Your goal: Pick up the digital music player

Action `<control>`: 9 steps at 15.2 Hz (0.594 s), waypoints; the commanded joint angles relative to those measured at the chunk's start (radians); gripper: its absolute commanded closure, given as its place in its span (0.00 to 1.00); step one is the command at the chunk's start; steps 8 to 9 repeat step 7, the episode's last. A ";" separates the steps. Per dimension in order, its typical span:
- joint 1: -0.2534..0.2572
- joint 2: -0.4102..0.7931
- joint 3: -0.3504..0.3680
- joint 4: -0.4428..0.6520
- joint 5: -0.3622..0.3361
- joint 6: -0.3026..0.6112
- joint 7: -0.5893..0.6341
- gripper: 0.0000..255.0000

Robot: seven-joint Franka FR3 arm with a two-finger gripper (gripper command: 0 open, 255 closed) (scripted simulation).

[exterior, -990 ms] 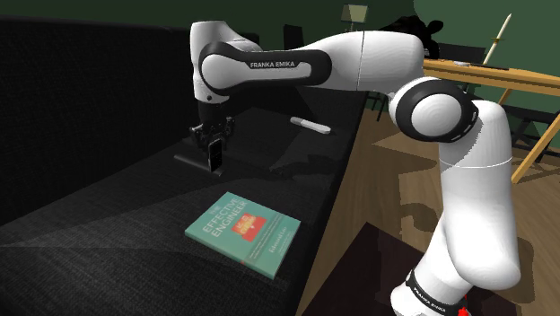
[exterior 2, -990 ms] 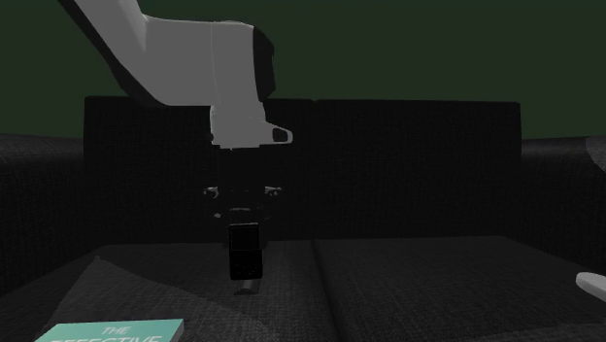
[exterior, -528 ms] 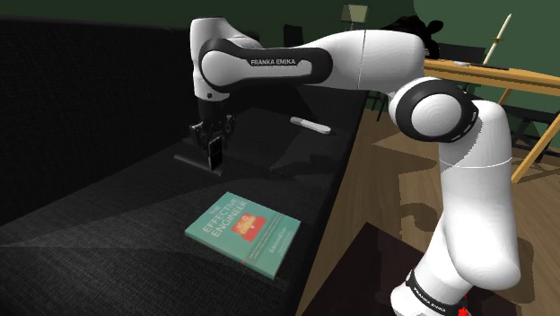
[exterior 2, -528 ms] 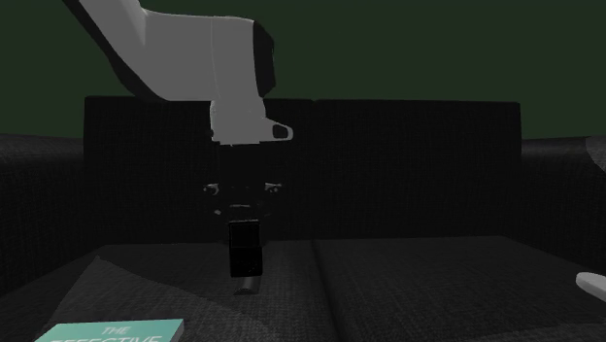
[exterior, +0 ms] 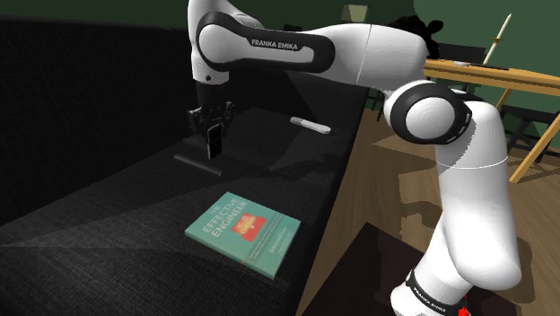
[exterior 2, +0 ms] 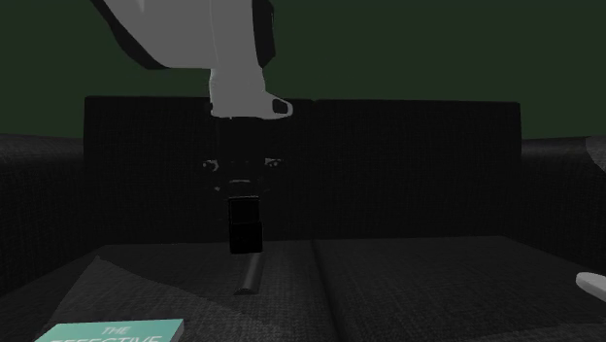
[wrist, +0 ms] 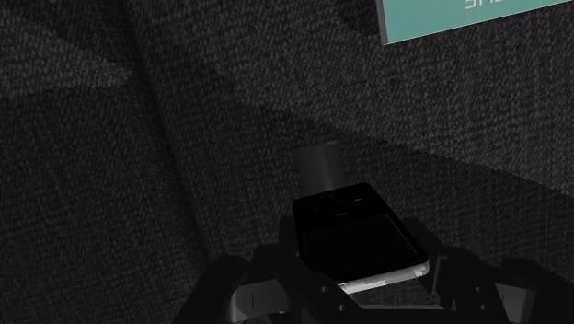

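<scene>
Music player [exterior: 215,145], shoulder view: dark slab hanging upright from the gripper [exterior: 214,127], which pinches its upper end above the dark sofa seat [exterior: 108,215], beyond the teal book [exterior: 244,232]. Judged step: the lift.

Second exterior view: a clear gap separates player and cushion, which is hard to read from the shoulder.

Wrist view: both fingers clasp the player's sides.

Next: raise straight, grip firm.

Dark woven-fabric sofa [exterior: 99,215] carries everything; tall back along shoulder view's left. 2 seat cushions, seam [exterior 2: 325,291] between them. Teal book [exterior: 243,232], cover up, title "Effective Engineer", flat on near cushion close to front edge. White elongated object [exterior: 310,125] flat on far cushion, well apart from book.
</scene>
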 commanded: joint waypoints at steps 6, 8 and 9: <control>0.016 0.043 -0.001 0.153 -0.008 -0.111 -0.005 1.00; 0.016 0.043 -0.001 0.153 -0.008 -0.111 -0.005 1.00; 0.016 0.043 -0.001 0.153 -0.008 -0.111 -0.005 1.00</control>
